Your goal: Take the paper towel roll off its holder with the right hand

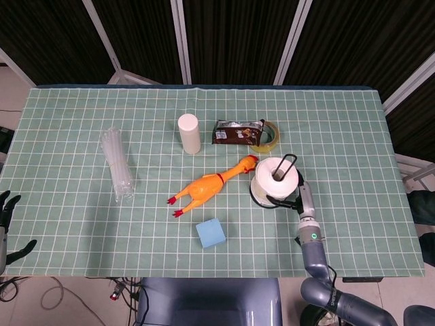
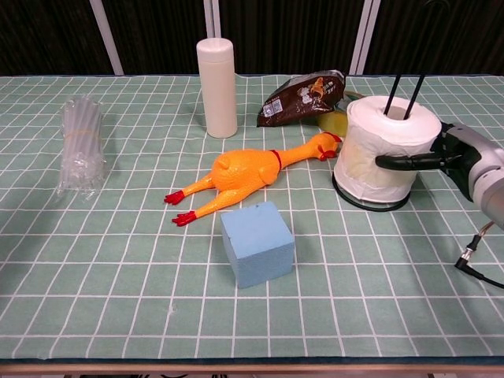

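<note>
The white paper towel roll [image 1: 276, 178] [image 2: 386, 150] stands upright on its black wire holder [image 2: 370, 203], whose two thin rods [image 2: 396, 88] rise out of the core. My right hand [image 1: 300, 195] [image 2: 445, 156] is at the roll's right side and grips it, with the dark thumb [image 2: 402, 161] laid across the front; the fingers are hidden behind the roll. My left hand [image 1: 6, 209] hangs off the table's left edge, fingers apart and holding nothing.
A rubber chicken [image 2: 252, 175] lies just left of the roll, its head almost touching it. A blue foam cube [image 2: 257, 242] sits in front of it. Behind are a cream bottle [image 2: 217, 87], a brown snack bag [image 2: 303, 96] and a tape ring [image 1: 270, 134]. A bundle of plastic straws [image 2: 80, 143] lies far left.
</note>
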### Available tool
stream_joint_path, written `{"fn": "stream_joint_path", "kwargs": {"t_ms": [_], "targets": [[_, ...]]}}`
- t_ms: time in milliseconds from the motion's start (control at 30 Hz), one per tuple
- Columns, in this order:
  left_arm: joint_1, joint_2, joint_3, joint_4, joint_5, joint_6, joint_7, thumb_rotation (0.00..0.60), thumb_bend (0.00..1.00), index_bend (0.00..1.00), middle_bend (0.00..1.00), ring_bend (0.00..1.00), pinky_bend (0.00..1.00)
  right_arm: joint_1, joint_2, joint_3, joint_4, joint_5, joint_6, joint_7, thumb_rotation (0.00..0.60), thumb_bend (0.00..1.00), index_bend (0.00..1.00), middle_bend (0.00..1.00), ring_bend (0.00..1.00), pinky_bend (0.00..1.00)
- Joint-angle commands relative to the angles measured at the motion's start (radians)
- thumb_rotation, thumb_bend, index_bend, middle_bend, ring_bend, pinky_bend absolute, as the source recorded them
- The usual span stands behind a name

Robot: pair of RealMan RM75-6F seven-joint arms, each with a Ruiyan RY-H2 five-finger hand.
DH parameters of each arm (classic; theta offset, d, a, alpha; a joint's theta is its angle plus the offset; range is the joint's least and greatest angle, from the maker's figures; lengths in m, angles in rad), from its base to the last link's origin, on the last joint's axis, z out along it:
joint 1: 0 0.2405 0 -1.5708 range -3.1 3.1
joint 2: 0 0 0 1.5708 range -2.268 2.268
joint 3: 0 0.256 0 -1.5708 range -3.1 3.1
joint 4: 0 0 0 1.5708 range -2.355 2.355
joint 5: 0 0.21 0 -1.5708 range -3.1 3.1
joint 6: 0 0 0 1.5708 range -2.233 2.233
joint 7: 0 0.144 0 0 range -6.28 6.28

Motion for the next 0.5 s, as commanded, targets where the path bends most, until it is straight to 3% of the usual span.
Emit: {"fn": "stream_joint_path", "kwargs": {"t_ms": [33,300,500], "targets": [[0.0,0.0,0.0,0.0,0.0,0.001,-0.001,0.6,0.05,0.14,0.04,0.0,0.0,-0.006,0.021,0.002,-0.034,-0.021,0.018,0.001,0.6,0.0,0.22,0.23,0.02,0.0],[0.001,0.001,0.002,-0.002,0.003,0.002,0.0,0.6,0.05,0.14,0.04,0.0,0.0,-0.017,0.136,0.039,-0.205,-0.026,0.013,-0.009,0.6,0.0,0.22,0.23,0.02,0.0],[0.002,0.002,0.004,-0.004,0.005,0.002,-0.002,0.6,0.05,0.14,0.04,0.0,0.0,0.002,0.257,0.108,-0.331,0.035,-0.018,-0.082,0.6,0.0,0.22,0.23,0.02,0.0]]}}
